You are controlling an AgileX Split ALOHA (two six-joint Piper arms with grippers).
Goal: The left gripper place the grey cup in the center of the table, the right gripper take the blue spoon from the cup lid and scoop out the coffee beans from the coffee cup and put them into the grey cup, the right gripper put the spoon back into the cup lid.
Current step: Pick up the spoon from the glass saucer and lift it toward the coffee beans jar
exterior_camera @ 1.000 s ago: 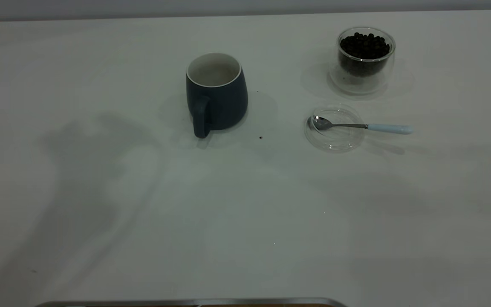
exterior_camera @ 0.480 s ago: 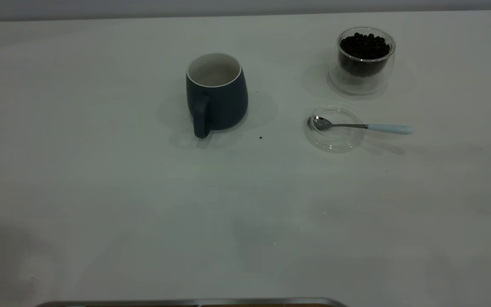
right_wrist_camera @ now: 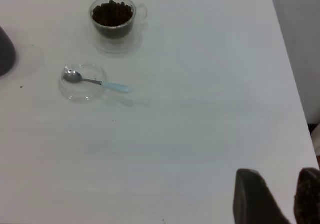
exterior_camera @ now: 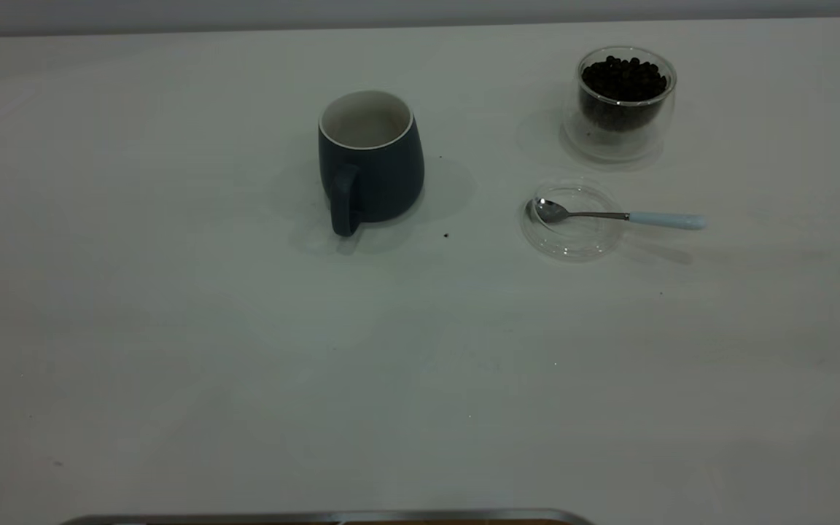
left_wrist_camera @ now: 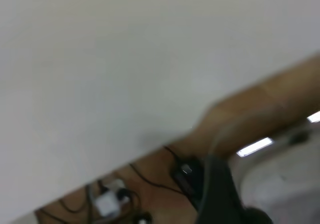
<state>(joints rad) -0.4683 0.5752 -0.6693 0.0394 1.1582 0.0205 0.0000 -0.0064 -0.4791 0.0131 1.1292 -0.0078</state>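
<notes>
Exterior view first: the white table [exterior_camera: 245, 350] carries four things and neither arm reaches into this shot. The grey cup [exterior_camera: 370, 160] stands upright just above the middle of the table, its handle turned toward 7 o'clock, its white inside looking bare. Off at its 3 o'clock, well apart, lies the cup lid [exterior_camera: 572, 220], flat on the table. The blue spoon [exterior_camera: 613, 215] rests with its metal bowl inside the lid and its pale handle sticking out over the rim toward 3 o'clock. At the lid's 1 o'clock, near but not touching, stands the coffee cup [exterior_camera: 625, 102], upright and heaped with coffee beans [exterior_camera: 623, 76]. A tiny dark speck [exterior_camera: 445, 235] sits on the table at the grey cup's 4 o'clock.

From the right wrist, the right gripper [right_wrist_camera: 280, 196] hangs high over the table's near right corner, far from the spoon, its two dark fingertips standing apart with nothing between them.

The left wrist camera looks past the table edge at floor and cables; one dark finger of the left gripper shows, and I cannot tell how it stands.
</notes>
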